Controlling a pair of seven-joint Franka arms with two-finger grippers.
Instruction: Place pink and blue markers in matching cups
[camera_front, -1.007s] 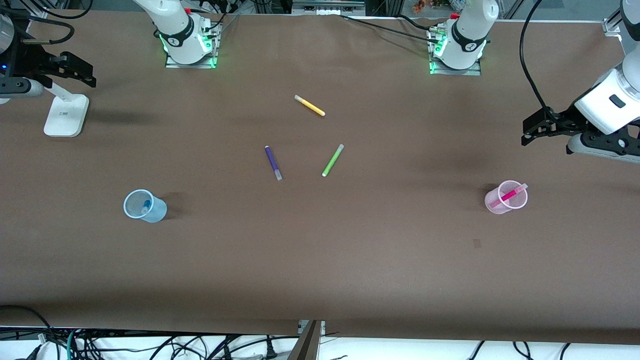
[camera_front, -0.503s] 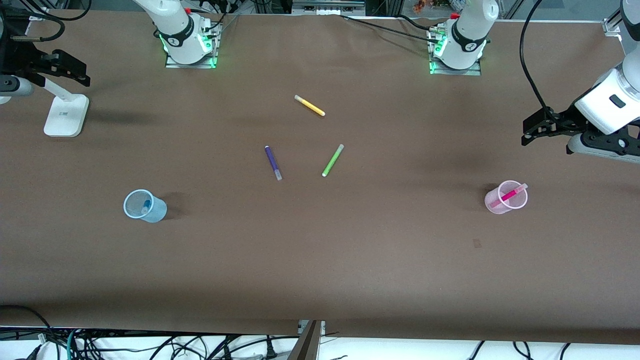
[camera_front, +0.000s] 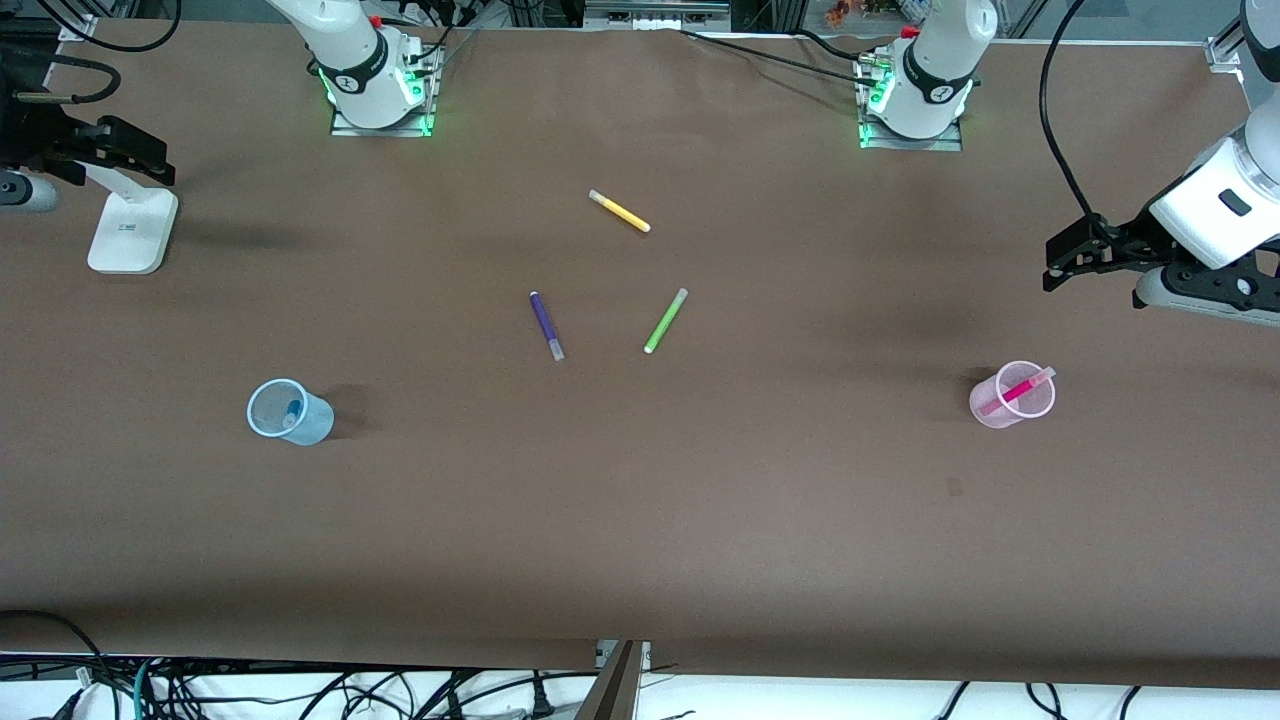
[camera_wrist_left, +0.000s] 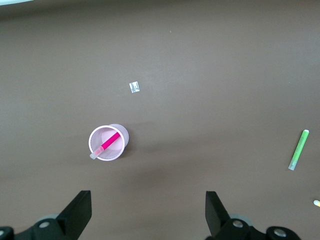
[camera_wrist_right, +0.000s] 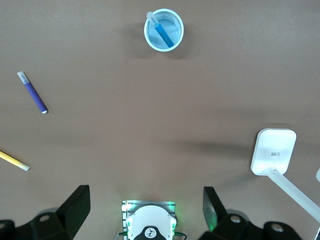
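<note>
The magenta-pink felt-tip marker leans inside the pale pink translucent cup, lower right of the front view; the mid-blue marker sits mostly hidden in the pale blue translucent cup, lower left; the left gripper and right gripper hang spread wide, empty, fingertips in view.

My brown table carries a pale blue cup toward my right arm's end and a pale pink cup toward my left arm's. Between them lie purple, lime-green and yellow markers, well apart; a white stand sits near my right arm's end
</note>
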